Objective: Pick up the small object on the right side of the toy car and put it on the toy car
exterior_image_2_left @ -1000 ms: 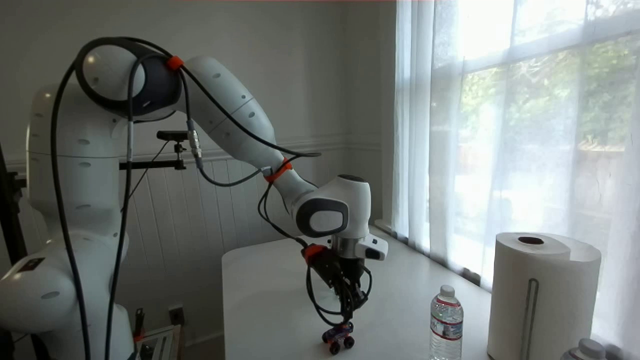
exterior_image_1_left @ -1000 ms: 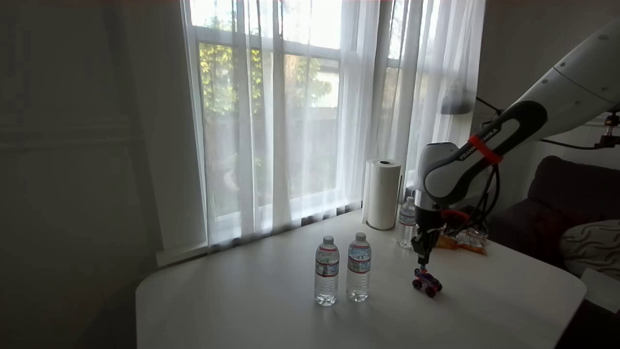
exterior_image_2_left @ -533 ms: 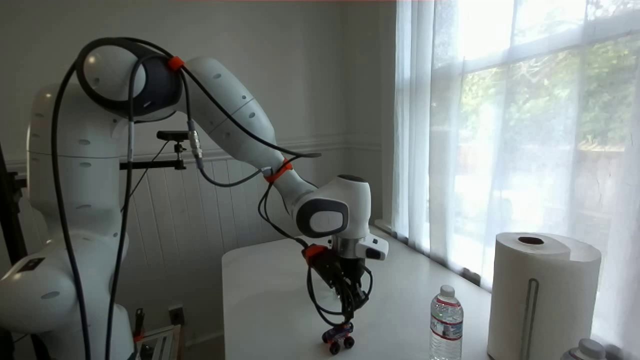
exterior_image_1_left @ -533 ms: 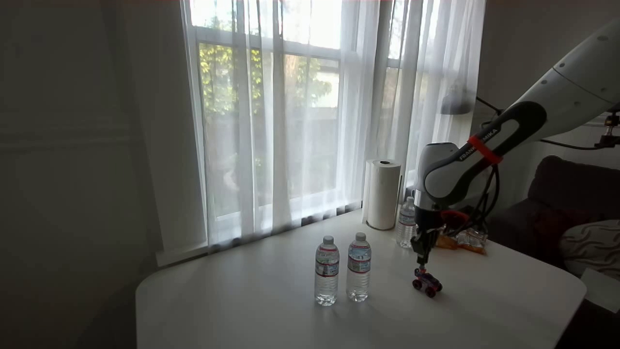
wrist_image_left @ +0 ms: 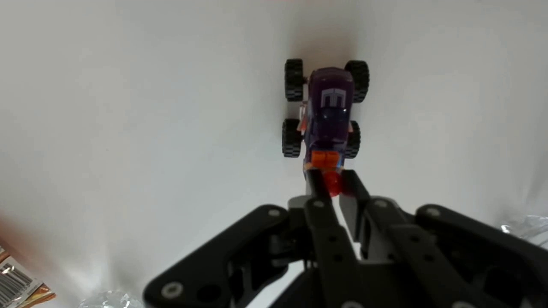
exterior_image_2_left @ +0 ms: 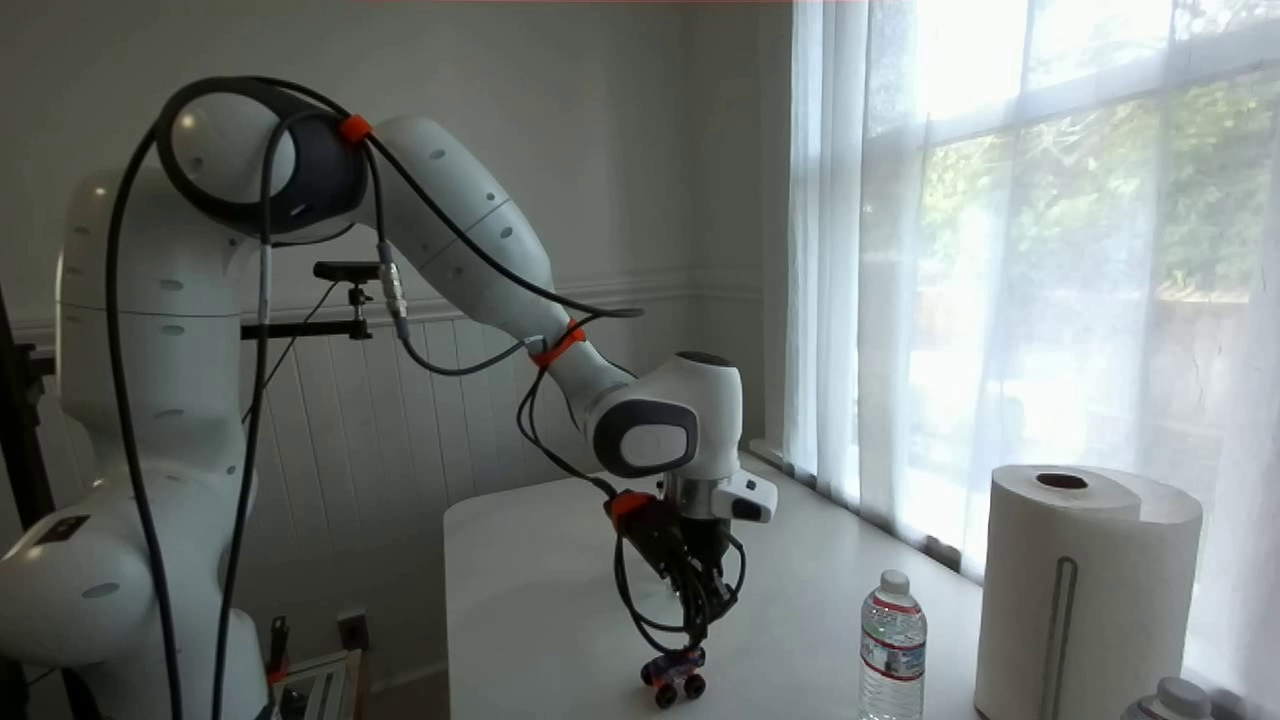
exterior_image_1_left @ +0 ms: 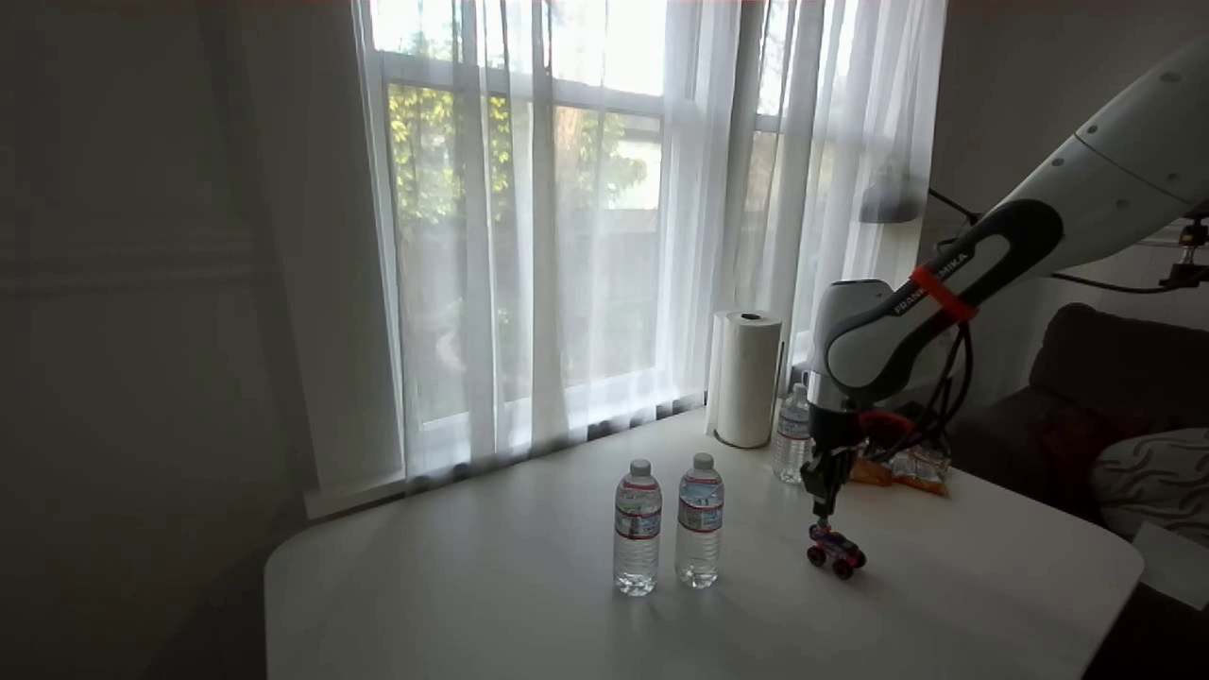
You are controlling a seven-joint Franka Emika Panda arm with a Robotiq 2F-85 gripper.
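Observation:
The toy car [wrist_image_left: 329, 124] is dark purple with black wheels and an orange part at its rear. It stands upright on the white table, also in both exterior views [exterior_image_1_left: 837, 552] [exterior_image_2_left: 673, 677]. My gripper [wrist_image_left: 332, 177] is shut on a small round red object [wrist_image_left: 333, 185], whose sides are partly hidden by the fingertips. In the wrist view the fingertips and red object overlap the car's rear end. In an exterior view the gripper [exterior_image_1_left: 824, 518] points down right above that end. I cannot tell whether the red object touches the car.
Two water bottles [exterior_image_1_left: 638, 529] [exterior_image_1_left: 700, 521] stand beside the car on the table [exterior_image_1_left: 453, 595]. Another bottle [exterior_image_1_left: 791, 439], a paper towel roll [exterior_image_1_left: 746, 378] and orange snack packets [exterior_image_1_left: 921, 469] are farther back. A packet [wrist_image_left: 17, 280] shows at the wrist view's corner.
The toy car has shifted very slightly, to the right in one exterior view and to the left in another. The arm has moved only a little. The grip looks unchanged.

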